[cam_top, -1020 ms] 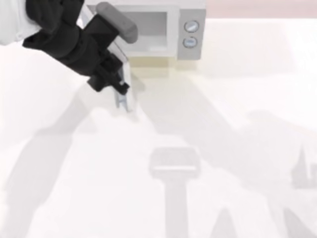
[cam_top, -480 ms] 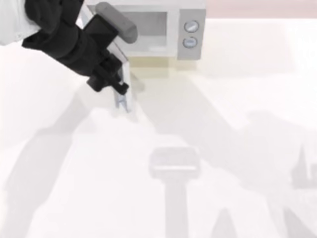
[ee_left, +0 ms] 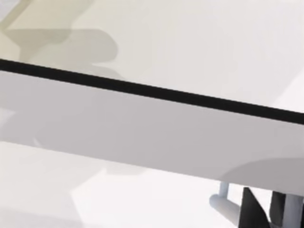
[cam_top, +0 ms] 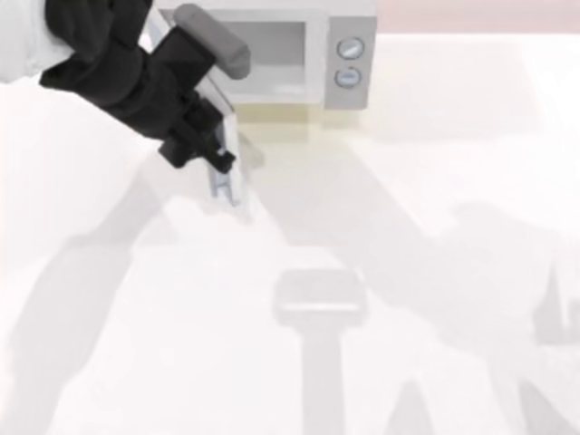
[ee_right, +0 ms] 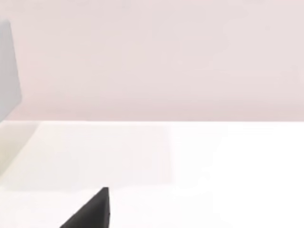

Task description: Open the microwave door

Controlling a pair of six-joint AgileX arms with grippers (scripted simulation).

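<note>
At the far edge of the surface [cam_top: 390, 272], left of centre in the top view, stands the microwave [cam_top: 299, 54], its pale cavity exposed and its two round knobs stacked on the narrow grey panel at its right. No brand, label or writing can be read on it or anywhere else; the knob faces show only faint marks too small to tell. The microwave door [cam_top: 227, 168] is swung out toward the near side, seen almost edge-on, its free end pointing away from the oven. My left hand [cam_top: 217, 168] is at that free end, its dark fingers closed on the door's handle area, with the black wrist and arm reaching in from the upper left.

The left wrist view adds what the top view hides: the door's broad pale face crossed by a dark strip, and the thin pale handle [ee_left: 223, 204] beside a dark fingertip [ee_left: 251, 213]. My right hand is outside the top view; the right wrist view shows only a dark finger [ee_right: 92, 211], bare surface and a grey corner of the oven, so I cannot tell its state.
</note>
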